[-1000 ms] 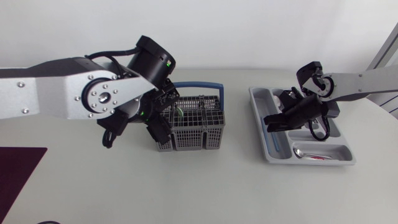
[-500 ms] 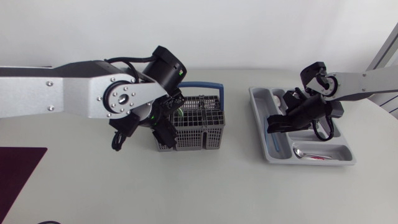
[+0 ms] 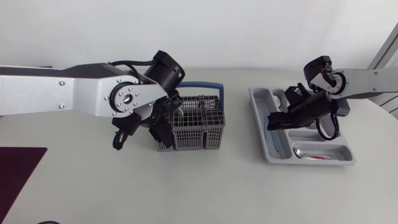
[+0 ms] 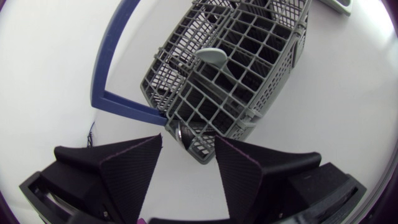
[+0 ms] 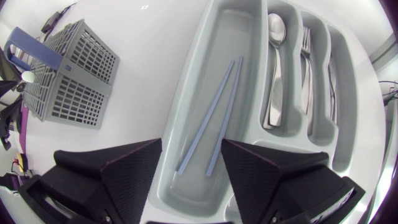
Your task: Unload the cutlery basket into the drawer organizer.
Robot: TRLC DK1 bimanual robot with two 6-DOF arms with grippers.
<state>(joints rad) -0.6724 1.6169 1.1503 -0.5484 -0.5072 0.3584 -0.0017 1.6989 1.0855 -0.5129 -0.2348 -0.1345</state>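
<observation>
Cutlery basket point(image 4: 249, 56) corner just ahead of wide-spread left gripper point(image 4: 188, 140).

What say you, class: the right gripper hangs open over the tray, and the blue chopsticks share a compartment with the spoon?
Wrong on the chopsticks: they lie alone in the tray's long compartment; the spoon is in the next one, as the right wrist view shows. The rest holds.

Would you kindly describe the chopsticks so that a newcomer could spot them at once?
Find the grey drawer organizer on the table's right side. Its widest compartment, the one nearest the cutlery basket, holds the chopsticks: two thin, straight sticks side by side. They alone are pale blue; the neighbouring spoon and fork are metal.
</observation>
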